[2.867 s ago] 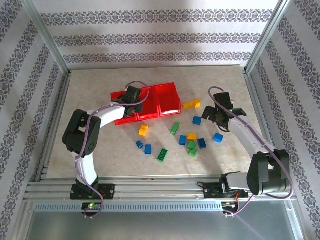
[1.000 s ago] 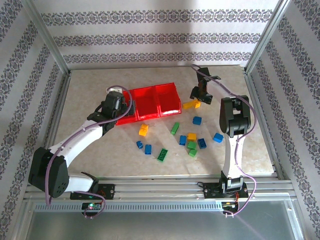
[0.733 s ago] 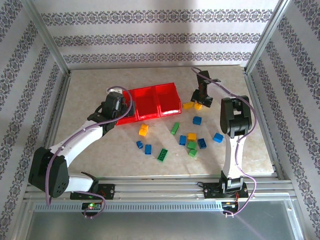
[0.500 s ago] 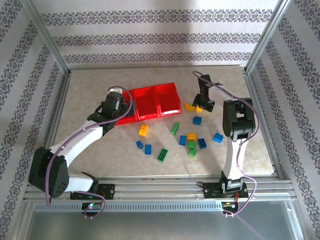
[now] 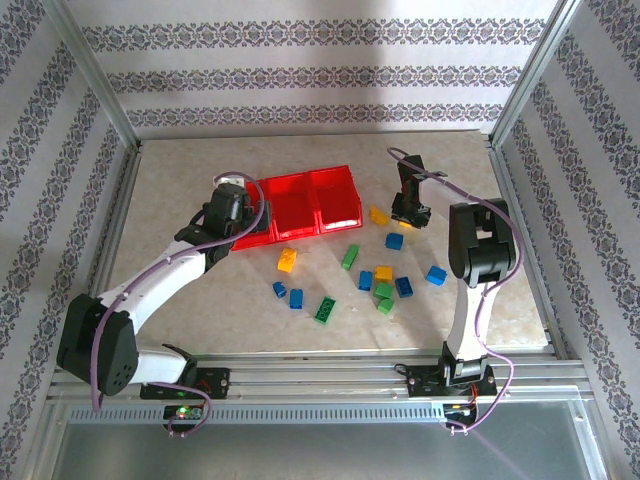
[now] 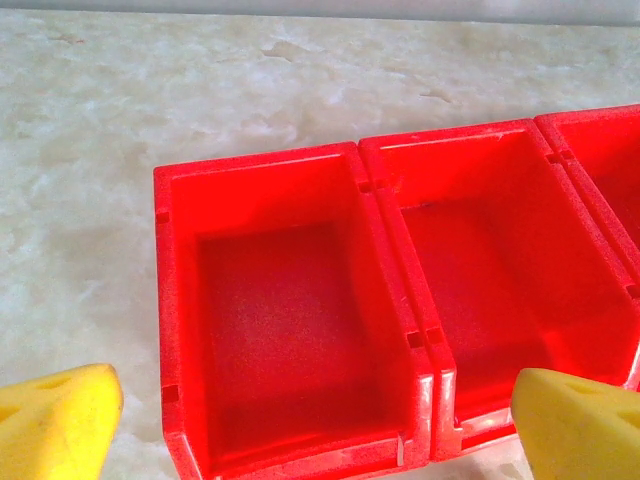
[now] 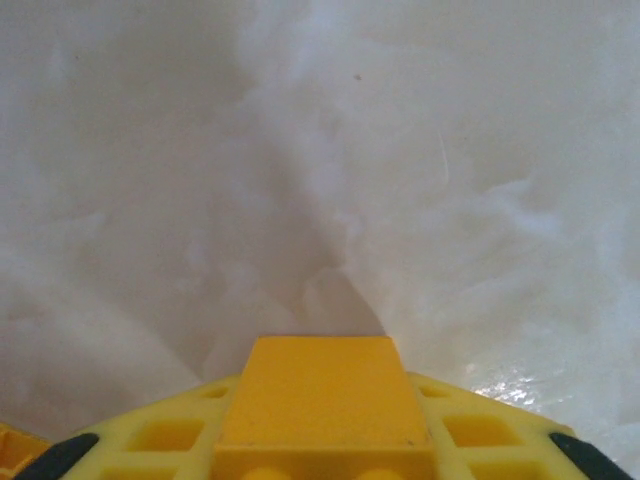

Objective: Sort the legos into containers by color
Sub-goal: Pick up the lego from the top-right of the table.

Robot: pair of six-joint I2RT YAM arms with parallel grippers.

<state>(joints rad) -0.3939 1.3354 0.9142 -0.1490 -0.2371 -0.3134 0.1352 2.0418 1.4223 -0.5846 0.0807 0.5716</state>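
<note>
We find the right claw (image 5: 410, 215) clamped narrow on one end of a yellow brick (image 5: 378, 213), on the bench beside the red tray (image 5: 300, 205). Lifted so, it may twist free. Left claw (image 6: 315, 425) gapes wide.

We see the red tray (image 5: 262, 187), three empty square compartments side by side, lying at ten o'clock of the legos (image 5: 365, 280). These are small blue, green and yellow bricks scattered flat on the bench (image 5: 230, 320). At their one o'clock edge, one yellow brick (image 7: 323, 395) sits pinched in the right claw (image 5: 410, 217).
</note>
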